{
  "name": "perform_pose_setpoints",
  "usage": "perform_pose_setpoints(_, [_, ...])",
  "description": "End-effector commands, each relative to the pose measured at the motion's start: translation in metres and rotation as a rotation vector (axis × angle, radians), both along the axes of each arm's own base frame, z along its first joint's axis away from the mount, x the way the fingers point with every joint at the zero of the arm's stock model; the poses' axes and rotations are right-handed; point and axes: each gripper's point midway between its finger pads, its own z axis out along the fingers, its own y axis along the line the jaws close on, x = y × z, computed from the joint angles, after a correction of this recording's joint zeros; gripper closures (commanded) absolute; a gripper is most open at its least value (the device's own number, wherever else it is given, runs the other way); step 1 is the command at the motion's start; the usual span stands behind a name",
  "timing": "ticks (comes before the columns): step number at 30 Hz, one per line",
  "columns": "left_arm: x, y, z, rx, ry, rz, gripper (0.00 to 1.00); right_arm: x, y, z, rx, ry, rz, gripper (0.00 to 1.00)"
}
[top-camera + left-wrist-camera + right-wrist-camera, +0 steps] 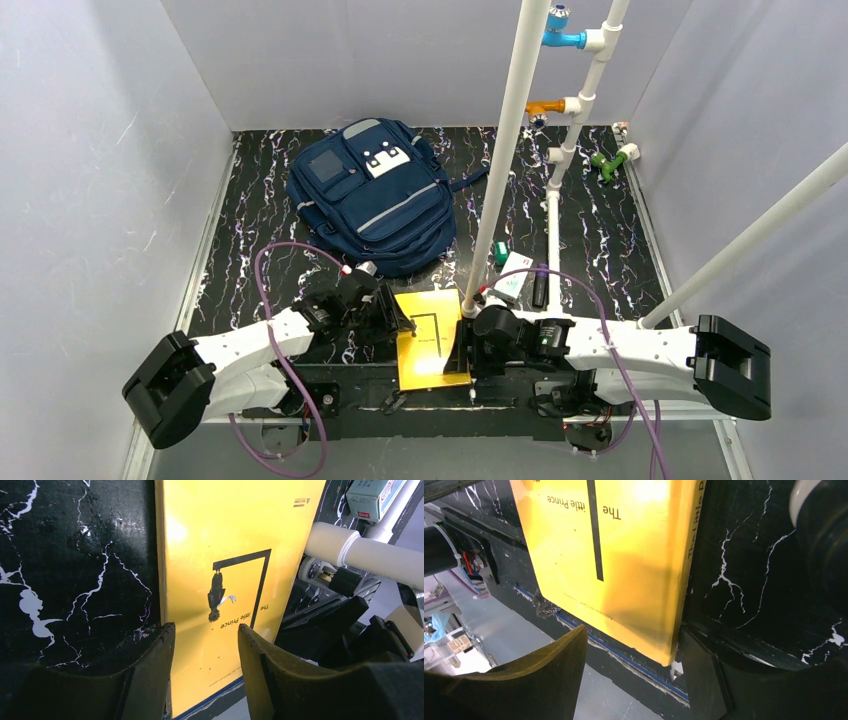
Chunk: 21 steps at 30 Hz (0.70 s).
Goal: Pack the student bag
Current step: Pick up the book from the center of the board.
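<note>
"Yellow softcover book; is that what lies between the two arms?"

"Yes; 'The Little Prince' in black on its cover; it lies flat on the black, white-veined marble-look table, at the near edge."

"How do the jaws of the left gripper stand?"

"Parted, though not wide, and holding nothing; one dark finger is over bare table just beside the book's long edge, the other over the yellow cover; that edge runs between them."

"And the right gripper?"

"Wider; its jaws straddle a near corner of the book on the spine side; one finger stands just beside the spine, touching or not I cannot tell; the other hangs over the grey surface past the table's edge; nothing is clamped."

"Where is the student bag?"

"It is a large navy blue fabric backpack with grey stripes and a white patch; it lies on the far half of the table, left of centre, front pocket up, beyond the book and well apart from both grippers."

"Anything else?"

"White plastic pipes rise to the right of the bag; one comes down just beside the book's far right corner; small cartons lie near its foot."
</note>
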Motion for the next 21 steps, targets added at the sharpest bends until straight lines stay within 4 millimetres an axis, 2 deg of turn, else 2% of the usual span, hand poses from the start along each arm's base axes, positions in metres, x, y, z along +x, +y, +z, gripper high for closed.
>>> perform_pose_setpoints(1, [-0.024, 0.036, -0.04, 0.153, 0.091, 0.014, 0.51, 0.026, 0.03, 0.024, 0.136, -0.096, -0.083, 0.27])
perform_pose_setpoints(6, [-0.028, 0.04, -0.045, 0.157, 0.102, 0.02, 0.52, 0.038, 0.042, 0.041, 0.226, -0.138, -0.13, 0.31])
perform_pose_setpoints(10, [-0.031, 0.04, -0.046, 0.15, 0.108, 0.02, 0.52, 0.043, 0.049, 0.057, 0.288, -0.168, -0.147, 0.46])
perform_pose_setpoints(16, [-0.029, 0.034, -0.039, 0.129, 0.1, -0.01, 0.52, 0.039, 0.043, 0.065, 0.331, -0.141, -0.174, 0.57])
perform_pose_setpoints(21, [-0.028, 0.023, -0.027, 0.093, 0.093, -0.041, 0.53, 0.037, 0.041, 0.091, 0.426, -0.129, -0.199, 0.62])
